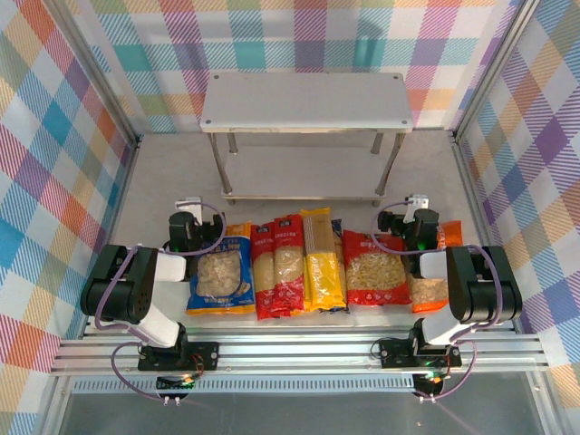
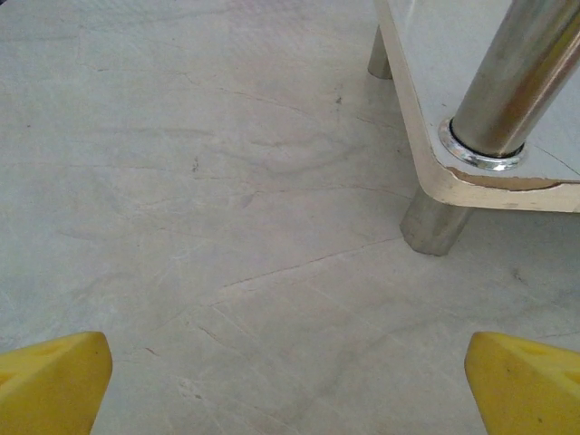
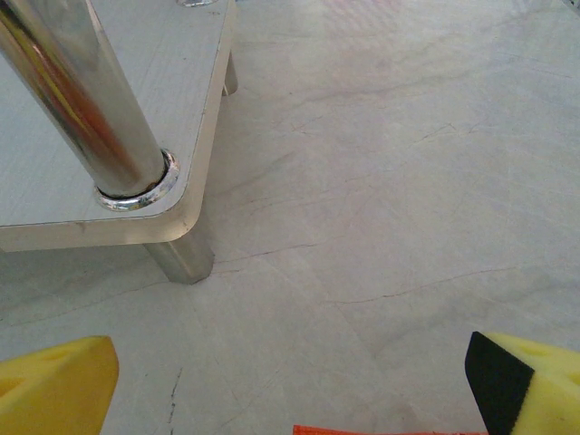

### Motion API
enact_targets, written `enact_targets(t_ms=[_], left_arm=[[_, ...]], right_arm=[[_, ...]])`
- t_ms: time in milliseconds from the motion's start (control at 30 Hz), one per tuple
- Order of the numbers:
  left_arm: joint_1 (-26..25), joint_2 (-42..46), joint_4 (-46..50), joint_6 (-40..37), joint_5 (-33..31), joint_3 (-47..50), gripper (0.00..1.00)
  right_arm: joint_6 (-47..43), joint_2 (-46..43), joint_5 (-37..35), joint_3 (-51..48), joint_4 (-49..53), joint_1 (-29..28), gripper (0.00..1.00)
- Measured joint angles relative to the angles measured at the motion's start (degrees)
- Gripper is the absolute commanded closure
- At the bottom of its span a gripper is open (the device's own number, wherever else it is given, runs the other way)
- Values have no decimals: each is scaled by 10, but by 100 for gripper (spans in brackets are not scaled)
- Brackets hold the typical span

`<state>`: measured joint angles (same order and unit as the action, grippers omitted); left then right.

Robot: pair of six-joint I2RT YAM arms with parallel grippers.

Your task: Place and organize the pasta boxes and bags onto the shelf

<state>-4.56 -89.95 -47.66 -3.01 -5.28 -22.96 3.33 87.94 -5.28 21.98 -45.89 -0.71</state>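
I see both tools parked between the row of pasta and the shelf (image 1: pixel 306 101), touching none of it. The left tool (image 1: pixel 188 207) sits just past the far left corner of the blue bag (image 1: pixel 220 276). In its wrist view it (image 2: pixel 290 381) is spread wide, its yellow fingers (image 2: pixel 50 381) at the two bottom corners with bare bench (image 2: pixel 181 181) between them. The shelf's lower board (image 2: pixel 471 109) is ahead and to the right.

The right tool (image 1: pixel 417 201) lies beyond the far ends of the red bag (image 1: pixel 373 270) and the orange bag (image 1: pixel 433 288), and its arm covers part of the orange bag. It (image 3: pixel 299 381) is also spread wide and holds nothing. A sliver of the orange bag (image 3: pixel 381 430) shows at the bottom edge, and the lower board (image 3: pixel 109 118) is ahead to the left.

The packs lie flat, side by side, along the near bench (image 1: pixel 163 181). From the left they run blue bag, two red packs (image 1: pixel 276 270), a yellow pack (image 1: pixel 323 258), a dark blue pack partly under it, red bag, orange bag. The bags are glossy, pillow-shaped and have clear windows showing short pasta. The packs are long and narrow.

The shelf stands empty near the back, two pale, matte boards with rounded corners on shiny round metal legs (image 2: pixel 521 72). The bench is pale grey and scuffed with fine scratches.
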Motion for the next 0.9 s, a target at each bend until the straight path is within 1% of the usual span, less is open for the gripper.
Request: enact_targets(t_ms=[33,67,133,167,233,400,500,600,700,833,900], left_arm=[[1,0,9,1,3,-4,0],[2,0,22,2,4,-10,2],[2,6,78,1,12,-39,13],[3,11,108,1,17,-59,16],[3,27,163,0,30,-98,18],[-1,117,247,25,62,-151,22],[-20,155,297,43,66,-186,23],[-59,183,347,63,64,-212,23],[-101,206,399,87,56,-224,24],[-155,240,478,125,26,-224,24],[-179,257,515,141,11,-224,24]], right_arm=[[0,0,0,0,0,0,1],[0,0,0,1,2,0,1],[0,-6,-1,15,36,0,0],[0,-14,-1,29,68,0,3],[1,-41,0,67,134,0,4],[7,-153,17,126,211,-4,8],[7,-194,30,177,296,-21,9],[16,-215,48,227,393,-48,12],[32,-242,38,247,478,-103,12],[51,-267,7,275,608,-221,13],[70,-273,-11,289,665,-264,14]])
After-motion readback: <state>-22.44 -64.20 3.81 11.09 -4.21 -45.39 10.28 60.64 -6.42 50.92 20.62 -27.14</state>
